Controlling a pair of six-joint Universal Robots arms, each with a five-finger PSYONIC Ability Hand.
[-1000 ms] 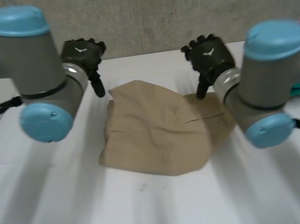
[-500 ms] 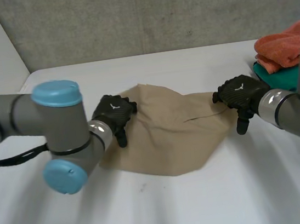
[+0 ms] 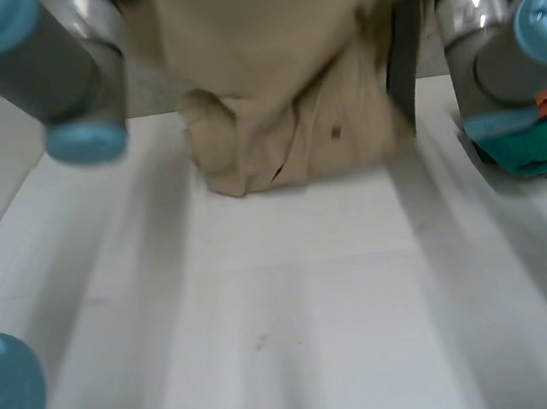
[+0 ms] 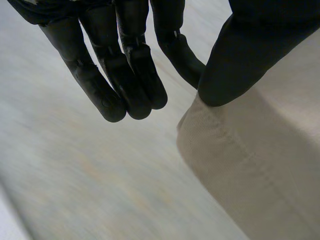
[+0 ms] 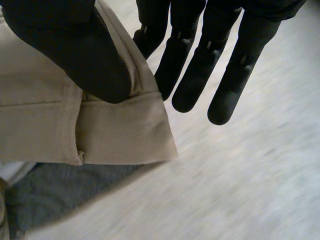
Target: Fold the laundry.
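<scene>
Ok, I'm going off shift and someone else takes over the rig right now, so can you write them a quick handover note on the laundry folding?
Left hand: pinching a corner of the beige cloth under its thumb.
Right hand: pinching a hemmed edge of the same cloth.
Cloth: held up over the far end of the table, lower part bunched on the tabletop. A teal cloth lies at the table's right side.
Done: both hands grip the cloth.
Left: no fold made yet.

garment [image 3: 275,63] beige | table [image 3: 297,302] white | towel [image 3: 538,144] teal | fingers [image 4: 136,75] black
</scene>
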